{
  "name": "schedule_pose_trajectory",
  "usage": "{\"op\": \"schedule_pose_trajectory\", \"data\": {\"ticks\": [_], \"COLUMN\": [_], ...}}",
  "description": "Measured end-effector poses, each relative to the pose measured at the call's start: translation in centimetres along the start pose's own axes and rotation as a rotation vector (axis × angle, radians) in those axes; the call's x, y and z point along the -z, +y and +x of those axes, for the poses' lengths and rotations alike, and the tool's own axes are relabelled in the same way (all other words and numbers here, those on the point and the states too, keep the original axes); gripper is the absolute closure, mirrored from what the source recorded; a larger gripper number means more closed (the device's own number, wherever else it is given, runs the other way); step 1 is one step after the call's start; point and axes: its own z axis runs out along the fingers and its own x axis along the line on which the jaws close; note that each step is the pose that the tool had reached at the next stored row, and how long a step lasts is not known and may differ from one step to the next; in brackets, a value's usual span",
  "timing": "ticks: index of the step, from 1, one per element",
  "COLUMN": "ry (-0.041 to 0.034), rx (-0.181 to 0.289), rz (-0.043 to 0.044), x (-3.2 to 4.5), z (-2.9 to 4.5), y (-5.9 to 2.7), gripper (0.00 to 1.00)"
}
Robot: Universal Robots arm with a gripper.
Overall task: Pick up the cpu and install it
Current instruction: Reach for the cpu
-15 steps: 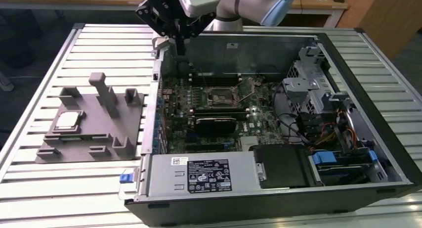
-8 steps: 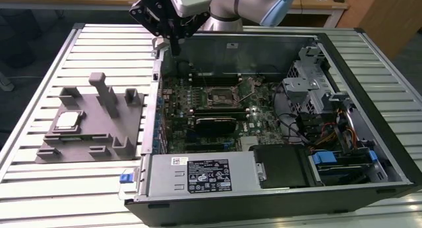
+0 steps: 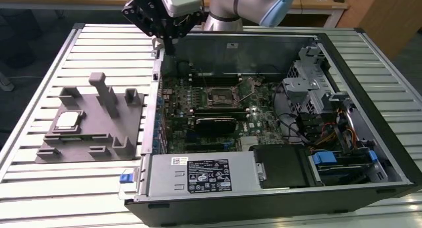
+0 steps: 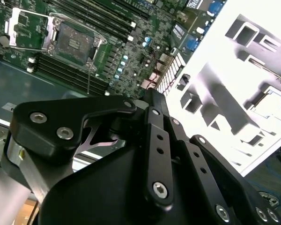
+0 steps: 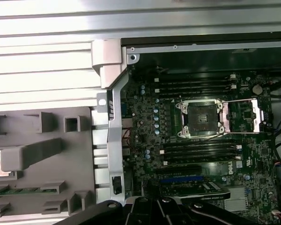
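The cpu (image 3: 68, 120), a small square chip with a pale silvery top, lies flat in a recess of the grey tray (image 3: 86, 149) on the exterior view's left. My gripper (image 3: 169, 39) hangs high over the far left corner of the open computer case (image 3: 264, 188), well apart from the cpu and holding nothing that I can see. On the green motherboard (image 3: 257, 121) the cpu socket (image 3: 221, 95) stands uncovered and bare inside. The same socket (image 5: 200, 117) appears in the first wrist view with its metal load plate (image 5: 243, 115) flipped aside, and the socket (image 4: 72, 42) also appears in the second wrist view.
The grey tray (image 5: 42, 154) carries upright posts (image 3: 105, 92) beside the cpu. Inside the case sit a power supply (image 3: 197, 173), a drive cage (image 3: 307, 84) and cable bundles (image 3: 329, 134). Memory slots (image 5: 196, 84) flank the socket. Everything rests on a slatted metal table (image 3: 66, 198).
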Motion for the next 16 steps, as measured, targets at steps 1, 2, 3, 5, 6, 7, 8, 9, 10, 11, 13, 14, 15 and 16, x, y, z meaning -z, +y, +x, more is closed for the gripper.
{"op": "schedule_pose_trajectory", "data": {"ticks": [1, 2, 3, 5, 6, 7, 8, 9, 10, 11, 13, 14, 15, 16], "ry": [0.0000, -0.0001, 0.0000, 0.0000, 0.0000, 0.0000, 0.0000, 0.0000, 0.0000, 0.0000, -0.0001, -0.0001, -0.0001, -0.0001], "rx": [0.000, 0.000, 0.000, 0.000, 0.000, 0.000, 0.000, 0.000, 0.000, 0.000, 0.000, 0.000, 0.000, 0.000], "rz": [0.0000, -0.0001, 0.0000, 0.0000, 0.0000, 0.0000, 0.0000, 0.0000, 0.0000, 0.0000, 0.0000, 0.0000, 0.0000, 0.0000], "x": [0.01, 0.00, 0.01, 0.02, 0.02, 0.03, 0.03, 0.03, 0.04, 0.04, 0.05, 0.06, 0.06, 0.07], "z": [0.14, 0.27, 0.41, 0.70, 0.86, 1.00, 1.15, 1.30, 1.46, 1.62, 1.96, 2.12, 2.31, 2.48], "y": [-0.01, -0.02, -0.03, -0.06, -0.07, -0.08, -0.09, -0.10, -0.11, -0.13, -0.15, -0.17, -0.18, -0.19], "gripper": [0.89, 0.89, 0.89, 0.89, 0.89, 0.89, 0.89, 0.89, 0.89, 0.89, 0.89, 0.89, 0.89, 0.89]}}
